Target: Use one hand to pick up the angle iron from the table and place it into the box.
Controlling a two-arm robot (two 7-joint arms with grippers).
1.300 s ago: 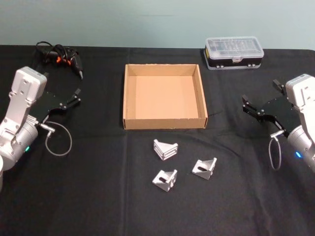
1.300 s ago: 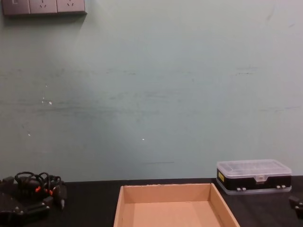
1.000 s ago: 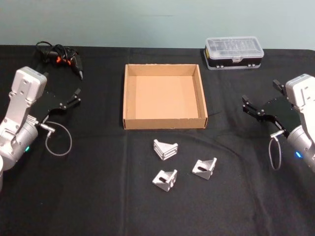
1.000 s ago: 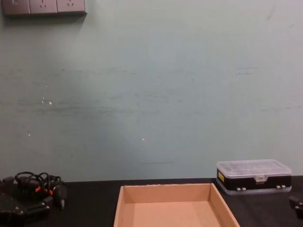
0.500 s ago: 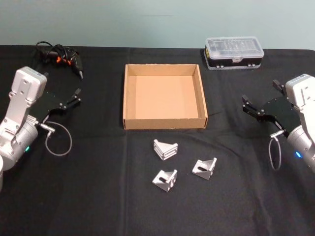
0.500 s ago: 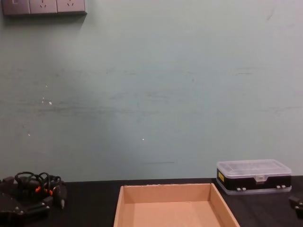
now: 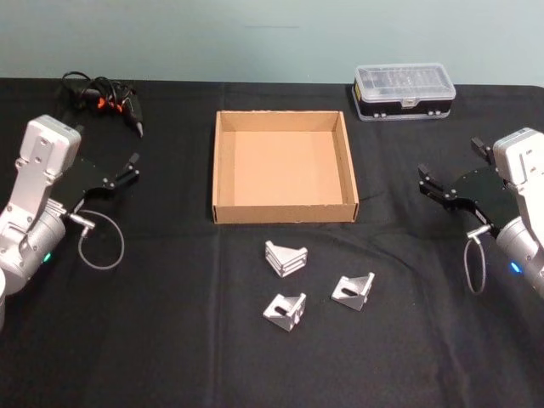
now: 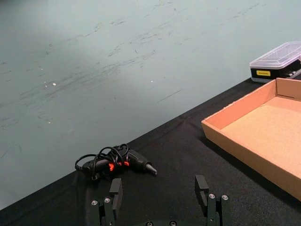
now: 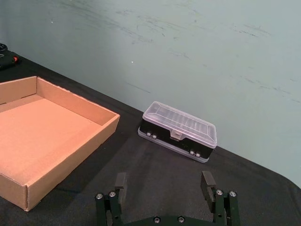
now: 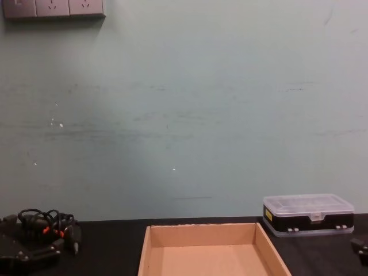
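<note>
The left gripper (image 7: pixel 131 167) and right gripper (image 7: pixel 425 182) hang open and empty over the black table (image 7: pixel 170 340), flanking the box (image 7: pixel 283 212), with three angle irons (image 7: pixel 286 257) lying just before it and a pale green wall (image 10: pixel 184 115) with sockets (image 10: pixel 53 8) behind.

You see the black counter (image 7: pixel 153 340) carrying a tan box (image 7: pixel 285 212), three angle irons (image 7: pixel 286 257) near its front wall (all apart), a clear-lidded case (image 7: pixel 404 91) and a corded tool (image 7: pixel 102 98).

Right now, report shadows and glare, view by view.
Head view: the angle irons gleam against the matte table. Right wrist view: a soft shadow lies beside the box, a mild sheen on the case lid. Chest view: the wall is darker on the left, with a shadow under the sockets.
</note>
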